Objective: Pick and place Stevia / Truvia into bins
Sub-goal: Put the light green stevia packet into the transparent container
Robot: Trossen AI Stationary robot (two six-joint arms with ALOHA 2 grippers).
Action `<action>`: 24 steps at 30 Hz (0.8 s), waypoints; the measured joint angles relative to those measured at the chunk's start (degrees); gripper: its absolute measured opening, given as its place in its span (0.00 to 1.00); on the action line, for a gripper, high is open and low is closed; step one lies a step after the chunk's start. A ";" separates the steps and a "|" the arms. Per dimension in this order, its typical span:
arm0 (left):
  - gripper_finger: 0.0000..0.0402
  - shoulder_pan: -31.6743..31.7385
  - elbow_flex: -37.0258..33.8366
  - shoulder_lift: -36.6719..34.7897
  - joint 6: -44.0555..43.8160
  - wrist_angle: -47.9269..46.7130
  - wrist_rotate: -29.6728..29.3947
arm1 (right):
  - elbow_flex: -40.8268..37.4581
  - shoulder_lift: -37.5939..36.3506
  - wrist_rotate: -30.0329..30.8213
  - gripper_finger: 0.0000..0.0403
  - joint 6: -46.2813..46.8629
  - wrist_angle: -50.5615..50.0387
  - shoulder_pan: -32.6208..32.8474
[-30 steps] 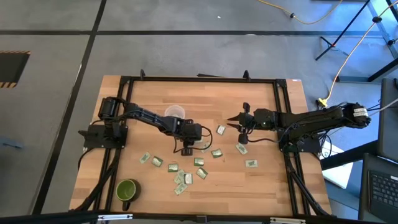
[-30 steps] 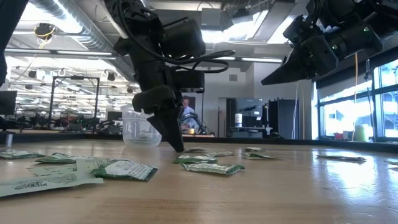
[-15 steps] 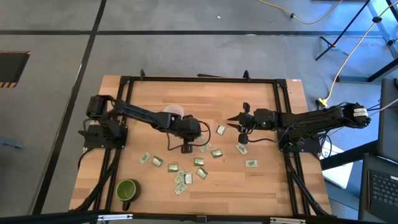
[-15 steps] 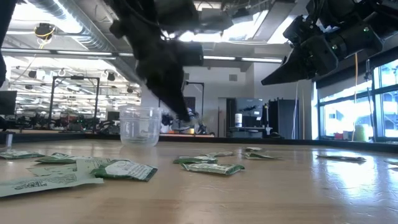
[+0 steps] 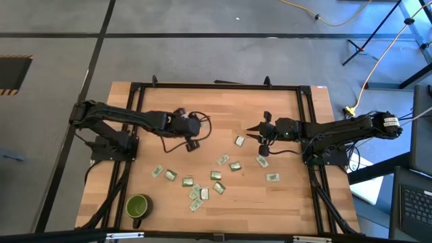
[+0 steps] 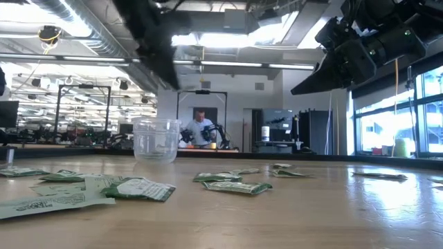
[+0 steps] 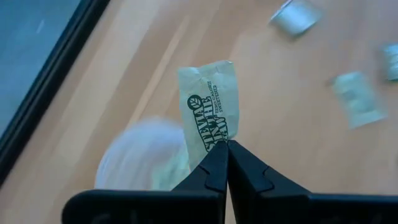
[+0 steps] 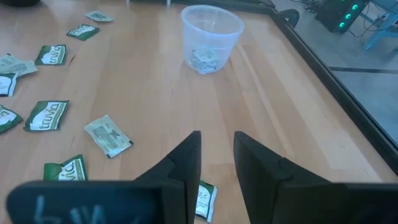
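Note:
My left gripper (image 7: 227,147) hangs above the table near the clear plastic cup (image 6: 155,140), shut on one green-and-white Stevia sachet (image 7: 211,102). In the left wrist view the cup shows as a pale blur (image 7: 140,163) below the sachet. The cup (image 8: 211,36) stands upright on its base with a few sachets inside. Several more sachets (image 5: 216,175) lie flat on the wood. My right gripper (image 8: 217,155) hovers open over the table's right half (image 5: 253,129) with nothing between its fingers. My left gripper pinches the sachet's near short edge (image 7: 222,138) between its two fingertips. The fingers slant downward and lie along the sachet's length. The sachet sticks out flat beyond the tips, printed face showing, lifted clear of the table.
A green mug (image 5: 138,206) stands near the front left corner. A black frame (image 5: 216,86) runs around the tabletop. Loose sachets (image 8: 48,115) lie between the two arms. A person shows in the room beyond the table (image 6: 201,128).
My left gripper has risen from the table among the sachets and drawn back toward the table's left and far side, to the cup, rolling as it went. It has carried one sachet up, clear of the wood. My right gripper has kept still.

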 joint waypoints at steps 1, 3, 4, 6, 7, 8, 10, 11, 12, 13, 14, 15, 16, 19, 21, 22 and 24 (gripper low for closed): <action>0.01 0.31 0.00 0.05 -2.11 -2.59 -0.58 | 0.00 0.00 0.00 0.25 -0.01 0.01 0.02; 0.01 1.06 0.00 0.79 -5.71 -6.55 -1.11 | 0.00 0.00 0.00 0.25 0.01 0.01 0.02; 0.01 1.49 0.02 1.47 -6.58 -7.55 -1.09 | 0.00 0.00 0.00 0.25 0.01 0.03 0.00; 0.00 2.20 -0.16 2.80 -7.10 -8.63 -1.07 | 0.00 0.00 0.00 0.25 0.01 0.24 0.02; 0.01 2.59 -0.33 3.21 -7.06 -8.03 -1.04 | 0.00 0.00 0.00 0.25 0.02 0.32 0.00; 0.01 3.12 -0.44 3.74 -6.81 -7.95 -1.00 | 0.00 0.00 0.00 0.25 0.04 0.32 0.02; 0.01 4.11 -0.66 5.23 -6.38 -7.83 -0.61 | 0.00 0.00 0.00 0.25 0.12 0.60 0.02; 0.01 4.74 -0.70 6.07 -6.35 -7.87 -0.11 | 0.00 0.00 0.00 0.25 0.15 0.58 0.02; 0.01 5.27 -0.70 6.74 -6.31 -7.84 0.67 | 0.00 0.00 0.00 0.25 0.25 0.58 0.02; 0.00 5.78 -0.70 7.26 -6.29 -7.85 1.63 | 0.00 0.02 0.00 0.25 0.69 0.58 0.00; 0.00 6.32 -0.70 7.92 -6.27 -7.85 2.53 | 0.00 0.04 -0.01 0.25 1.58 0.58 0.00; 0.00 6.75 -0.70 8.64 -6.23 -7.78 3.23 | 0.00 0.07 -0.02 0.25 1.94 0.54 0.02; 0.01 7.18 -0.70 9.31 -6.19 -7.83 3.80 | 0.00 0.07 -0.04 0.25 2.33 0.47 0.02; 0.03 7.98 -0.70 10.41 -6.16 -7.82 3.54 | 0.00 0.09 -0.04 0.25 3.03 0.29 0.01; 0.05 8.30 -0.70 10.75 -5.63 -7.82 3.20 | 0.00 0.09 -0.12 0.25 3.06 0.23 0.01; 0.06 8.33 -0.70 10.72 -5.62 -7.80 3.16 | 0.00 0.09 -0.41 0.25 3.04 0.21 0.02; 0.10 8.31 -0.70 10.33 -5.61 -7.56 3.07 | 0.00 0.09 -1.54 0.25 2.91 0.23 0.02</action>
